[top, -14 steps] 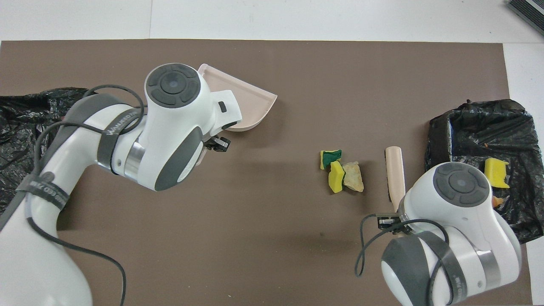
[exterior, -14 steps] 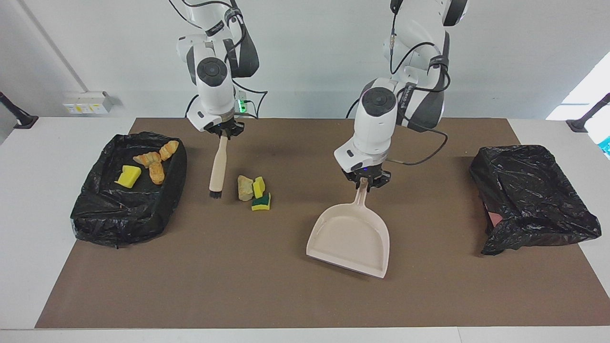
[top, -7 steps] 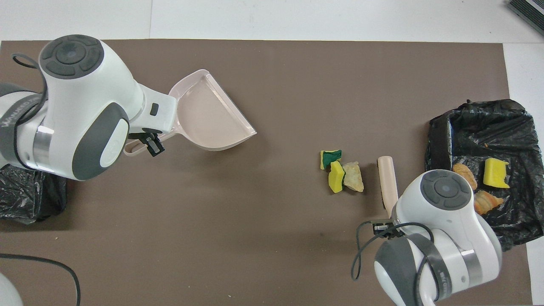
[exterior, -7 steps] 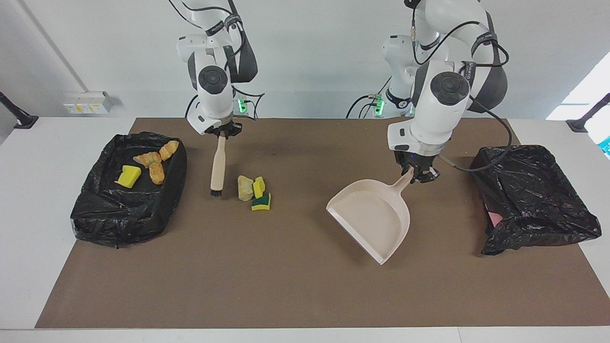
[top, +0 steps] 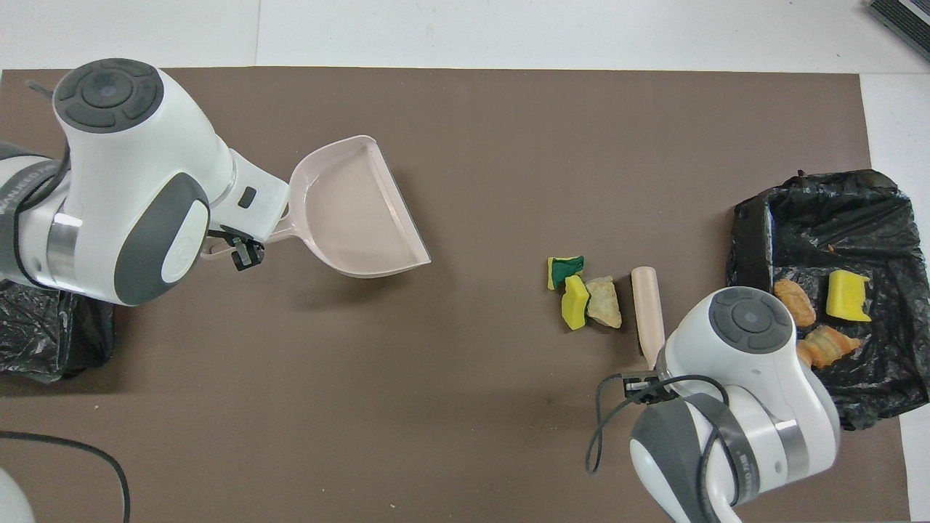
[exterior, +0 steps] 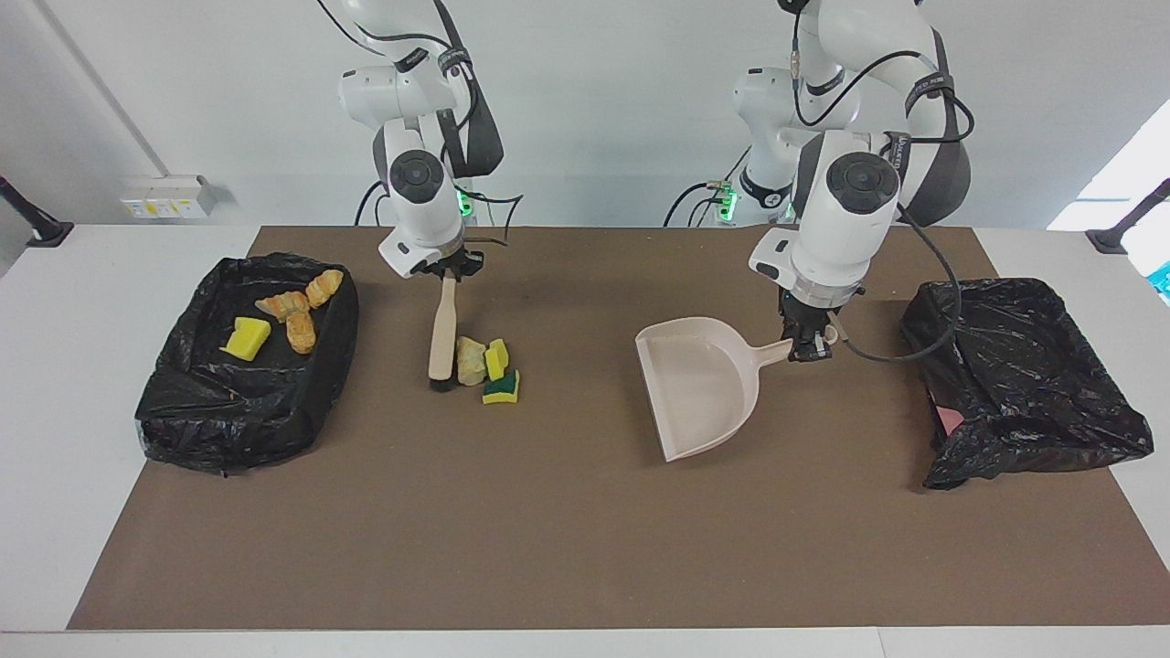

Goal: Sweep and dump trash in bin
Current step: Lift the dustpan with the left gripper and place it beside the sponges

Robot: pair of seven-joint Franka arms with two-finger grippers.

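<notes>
Facing view: right gripper (exterior: 446, 270) clamped on brush (exterior: 442, 336) beside three light, squashy scraps (exterior: 485, 367) mid-table, left gripper (exterior: 810, 344) clamped on dustpan (exterior: 699, 384) handle, best nudged low, not pinched.

Bare mat (exterior: 567, 366) lay between the scraps (exterior: 484, 366) and dustpan (exterior: 699, 388); the brush (exterior: 442, 338) blocked the scraps' bin (exterior: 183, 429) side.

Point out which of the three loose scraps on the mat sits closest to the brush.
The pale beige lump: it lies right beside the brush, while the yellow sponge chunk and green-backed sponge lie past it, toward the dustpan.
</notes>
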